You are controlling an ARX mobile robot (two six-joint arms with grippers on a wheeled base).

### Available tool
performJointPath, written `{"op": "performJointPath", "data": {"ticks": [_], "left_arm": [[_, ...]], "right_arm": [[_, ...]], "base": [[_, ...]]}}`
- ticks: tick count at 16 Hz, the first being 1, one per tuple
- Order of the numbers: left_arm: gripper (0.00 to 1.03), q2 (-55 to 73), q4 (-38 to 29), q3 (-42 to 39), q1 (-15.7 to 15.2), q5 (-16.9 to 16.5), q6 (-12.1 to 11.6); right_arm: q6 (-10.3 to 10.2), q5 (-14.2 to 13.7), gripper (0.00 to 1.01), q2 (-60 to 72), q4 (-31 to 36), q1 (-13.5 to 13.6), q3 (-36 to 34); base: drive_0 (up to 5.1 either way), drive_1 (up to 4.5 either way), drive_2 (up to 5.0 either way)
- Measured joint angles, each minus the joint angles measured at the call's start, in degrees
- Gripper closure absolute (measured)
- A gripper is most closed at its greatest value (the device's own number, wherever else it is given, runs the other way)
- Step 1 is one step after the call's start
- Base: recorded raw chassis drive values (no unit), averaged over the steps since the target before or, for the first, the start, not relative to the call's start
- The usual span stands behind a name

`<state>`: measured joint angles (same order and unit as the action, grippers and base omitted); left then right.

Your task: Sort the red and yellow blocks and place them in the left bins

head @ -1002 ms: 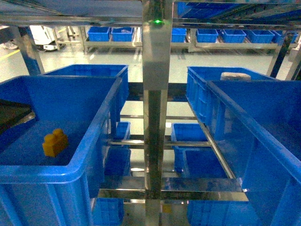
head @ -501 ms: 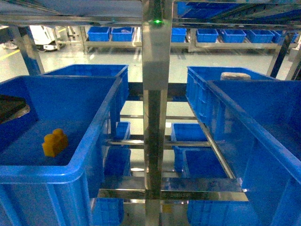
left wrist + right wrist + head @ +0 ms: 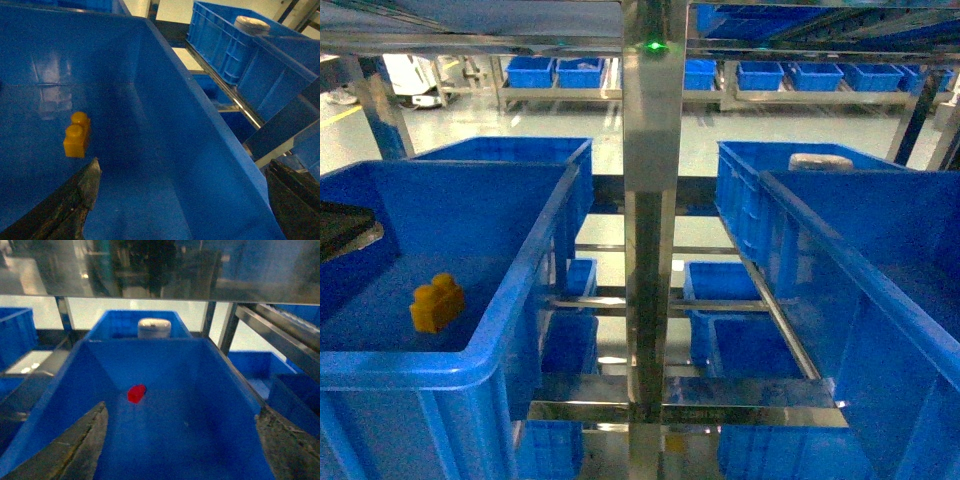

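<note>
Head view: a yellow block (image 3: 437, 302) lies in the left bin (image 3: 520, 270), toward 9 o'clock. Left wrist view: left fingers (image 3: 75, 200) spread open above it. Right wrist view: a red block (image 3: 136, 393) lies in the right bin (image 3: 65, 385), right fingers (image 3: 80, 445) open.

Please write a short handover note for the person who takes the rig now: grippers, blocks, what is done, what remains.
Left gripper: open and holding nothing, above the front left bin.
Right gripper: open and holding nothing, over the front right bin.
Yellow block: lies on the floor of the front left bin, so that one looks done.
Red block: lies on the floor of the front right bin, not yet picked.
Left to do: grasp the red block and place it in a left bin.
</note>
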<state>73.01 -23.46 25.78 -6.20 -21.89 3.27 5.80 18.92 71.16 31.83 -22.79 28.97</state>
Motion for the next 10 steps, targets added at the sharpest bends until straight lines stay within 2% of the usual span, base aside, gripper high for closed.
{"op": "performJointPath", "data": {"ticks": [1, 2, 3, 4, 5, 7, 8, 10], "left_arm": [[0.12, 2.1, -14.4, -3.4, 1.5, 6.4, -0.9], [0.25, 2.9, -25.8, -8.8, 2.7, 14.4, -1.8], [0.37, 1.2, -32.5, -13.6, 4.6, 19.2, -2.2], [0.5, -1.0, -38.5, -15.3, 5.9, 21.5, -2.2], [0.63, -3.1, -38.8, -16.2, 6.1, 21.8, -2.3], [0.88, -7.8, -33.6, -20.7, 6.2, 21.8, -2.3], [1.01, -11.7, -32.0, -21.1, 6.2, 21.8, -2.2], [1.01, -18.2, -27.7, -22.5, 6.2, 21.9, -2.3]], "right_arm": [[-2.3, 0.6, 0.2, -0.7, 8.6, 1.2, -4.2], [-3.6, 0.1, 0.33, -3.6, 14.1, 4.1, -9.8], [-4.2, -1.6, 0.46, -6.8, 15.2, 6.1, -12.7], [-4.6, -3.7, 0.59, -9.9, 15.1, 7.8, -14.5], [-4.8, -5.2, 0.72, -12.9, 14.4, 9.5, -16.7], [-5.0, -8.4, 0.97, -17.6, 11.9, 12.2, -20.5], [-5.0, -9.2, 0.99, -20.2, 10.9, 13.4, -21.6], [-5.1, -11.5, 0.99, -25.5, 8.0, 15.5, -23.5]], "base": [[0.0, 0.0, 0.0], [0.0, 0.0, 0.0], [0.0, 0.0, 0.0], [0.0, 0.0, 0.0], [0.0, 0.0, 0.0], [0.0, 0.0, 0.0], [0.0, 0.0, 0.0], [0.0, 0.0, 0.0]]}}
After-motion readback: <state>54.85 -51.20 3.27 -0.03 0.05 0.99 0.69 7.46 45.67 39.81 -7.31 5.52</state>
